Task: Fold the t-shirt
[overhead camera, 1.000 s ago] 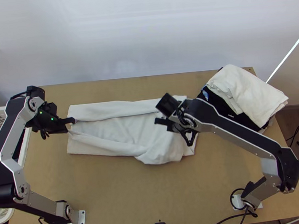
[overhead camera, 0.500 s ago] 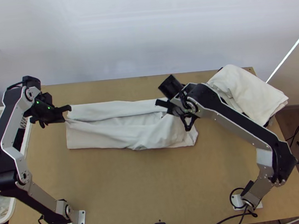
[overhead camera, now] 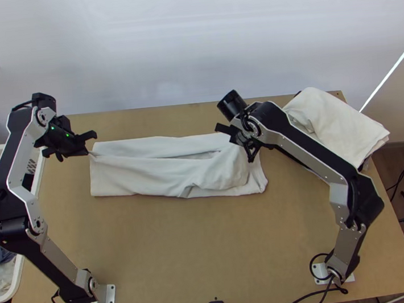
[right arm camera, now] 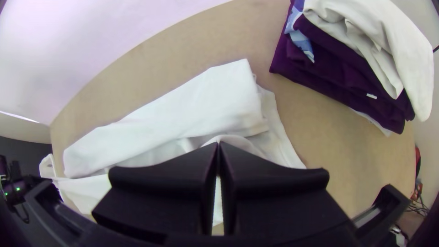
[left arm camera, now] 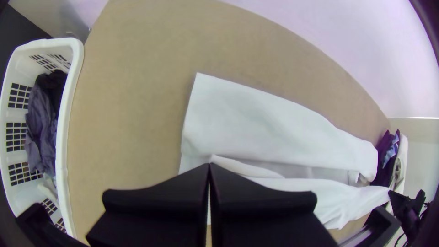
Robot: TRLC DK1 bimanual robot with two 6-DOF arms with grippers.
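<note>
Left pincer [overhead camera: 86, 151] nipping the white t-shirt [overhead camera: 147, 175] near one end, right pincer [overhead camera: 236, 140] (just as snugly) near the other

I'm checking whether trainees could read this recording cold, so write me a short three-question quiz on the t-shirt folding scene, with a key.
1. True or false: the left gripper is shut on the t-shirt.

2. What colour is the garment on top of the clothes pile?
A) Red
B) White
C) Green

3. Fill in the blank with "basket" or "pile": the right gripper holds the t-shirt toward the end nearer the ____.

Key: 1. True. 2. B. 3. pile.
</note>
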